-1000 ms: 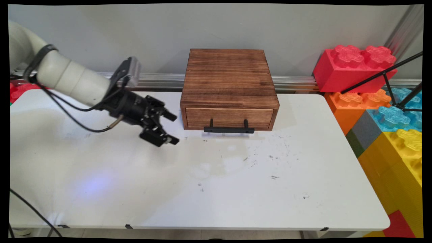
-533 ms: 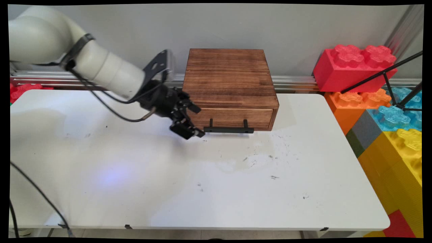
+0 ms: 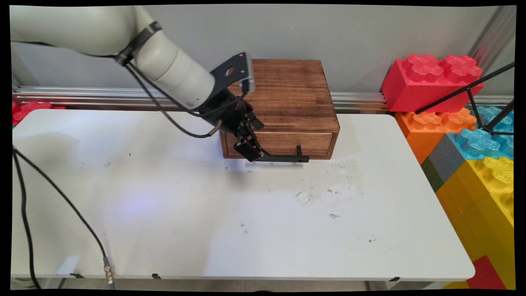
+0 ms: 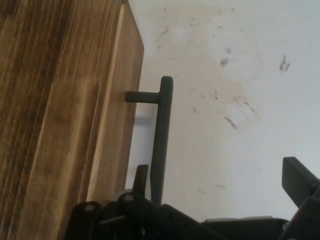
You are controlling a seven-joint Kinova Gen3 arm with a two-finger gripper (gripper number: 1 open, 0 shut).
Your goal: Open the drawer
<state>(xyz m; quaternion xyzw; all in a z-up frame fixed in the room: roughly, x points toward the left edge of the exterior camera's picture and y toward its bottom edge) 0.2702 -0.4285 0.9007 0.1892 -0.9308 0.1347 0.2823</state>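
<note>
A dark wooden box (image 3: 283, 92) stands at the back middle of the white table (image 3: 263, 230). Its single drawer (image 3: 306, 142) is shut and carries a black bar handle (image 3: 287, 158) low on its front. My black gripper (image 3: 256, 140) is open at the handle's left end, close against the drawer front. In the hand view the handle (image 4: 161, 135) runs up from between the gripper's (image 4: 220, 172) two fingers, close to the left finger (image 4: 142, 176), which lies in the gap between bar and wood (image 4: 60, 125). The right finger (image 4: 299, 179) stands far off over bare table.
Large toy bricks are stacked off the table's right edge: red (image 3: 431, 82), orange (image 3: 431, 127), blue (image 3: 481, 142), yellow (image 3: 489, 193). A black tripod leg (image 3: 464, 92) crosses them. A black cable (image 3: 61, 201) hangs over the table's left front. Dark scuffs (image 3: 328, 193) mark the tabletop.
The arm has swung right and back across the table, carrying the open gripper from the left middle to the left end of the drawer handle. The box has not moved.
</note>
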